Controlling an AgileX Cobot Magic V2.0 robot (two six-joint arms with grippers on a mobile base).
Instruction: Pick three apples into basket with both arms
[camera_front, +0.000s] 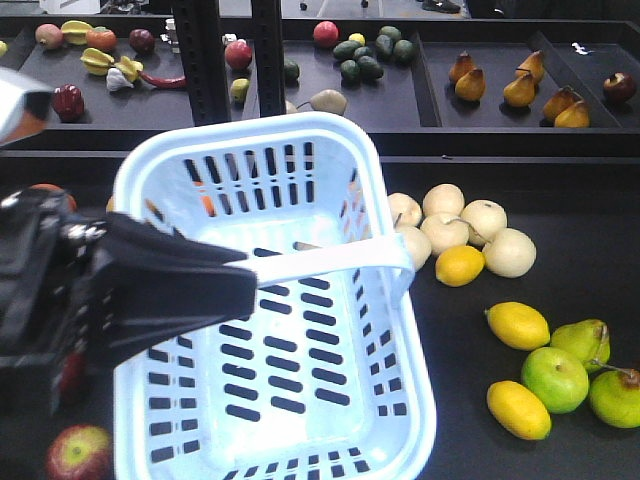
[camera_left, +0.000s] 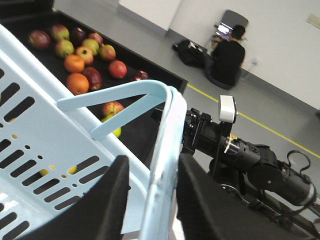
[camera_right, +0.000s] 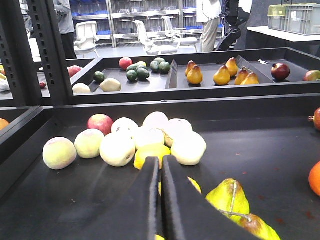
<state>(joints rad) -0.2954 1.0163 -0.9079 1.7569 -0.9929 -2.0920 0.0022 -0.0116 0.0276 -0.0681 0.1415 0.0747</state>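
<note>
The pale blue basket (camera_front: 250, 126) fills the middle of the front view, tilted, with nothing inside. Its band handle (camera_front: 330, 258) crosses it. My left gripper (camera_front: 240, 285) reaches in from the left. In the left wrist view, my left gripper (camera_left: 152, 160) has its jaws on either side of the basket handle and is shut on it. Dark maroon apples (camera_left: 93, 77) lie among brighter apples and oranges (camera_left: 77, 83) in the bin beyond the basket. My right gripper (camera_right: 161, 162) is shut and empty, low over the black tray near a lemon (camera_right: 150, 152).
Pale round fruits (camera_front: 460, 225), lemons (camera_front: 517, 325) and green fruits (camera_front: 555, 378) lie right of the basket. A red-yellow apple (camera_front: 78, 452) sits at the front left. Black posts (camera_front: 205, 60) and back trays of pears (camera_front: 520, 90) stand behind. Another black arm (camera_left: 250, 160) is beside the basket.
</note>
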